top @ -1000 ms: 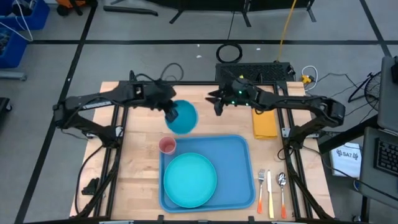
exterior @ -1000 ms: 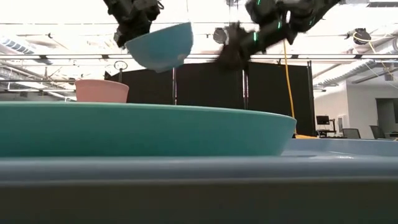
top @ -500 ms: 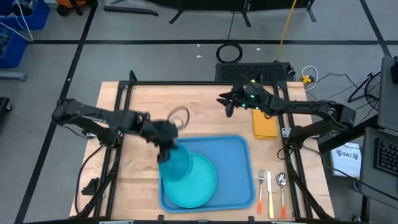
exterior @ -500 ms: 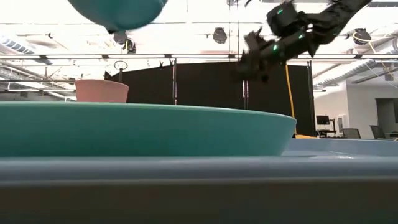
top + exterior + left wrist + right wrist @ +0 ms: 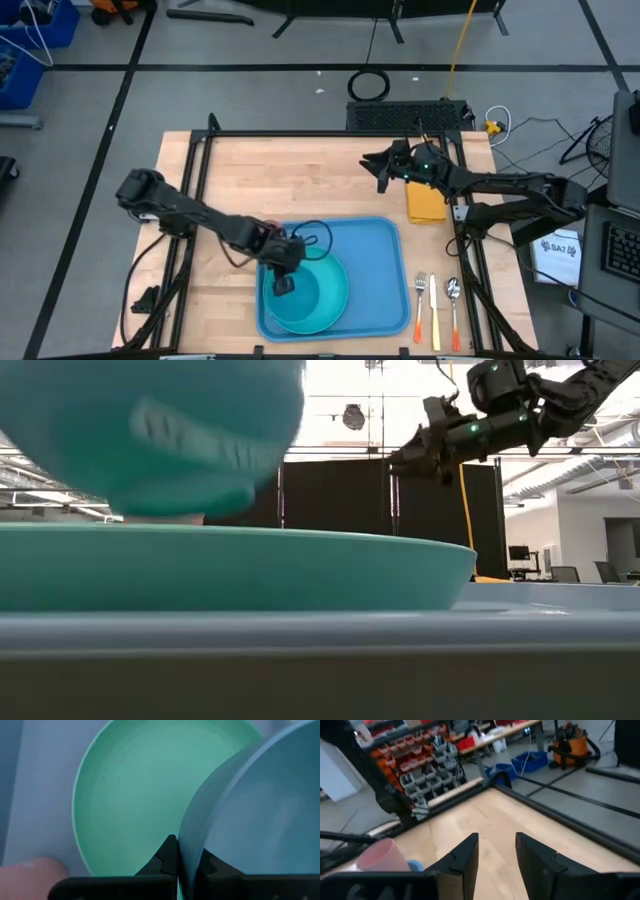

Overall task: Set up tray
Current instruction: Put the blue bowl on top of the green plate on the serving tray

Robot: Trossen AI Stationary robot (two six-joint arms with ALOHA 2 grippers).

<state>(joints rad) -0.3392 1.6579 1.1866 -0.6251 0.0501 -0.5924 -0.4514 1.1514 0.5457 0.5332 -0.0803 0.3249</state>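
Over the plate on the tray, left gripper pinches a teal bowl by its rim, bowl hanging just above the plate. Tray sits at the table's near edge, centre. Right gripper hovers over bare wood beyond the tray, fingers apart, holding nothing.

Overhead; table-level; two wrist cameras

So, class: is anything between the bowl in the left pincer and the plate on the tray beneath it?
Nothing visible. The left pincer grips the blue bowl's rim just above the turquoise plate on the blue tray, with only a bare gap beneath it.
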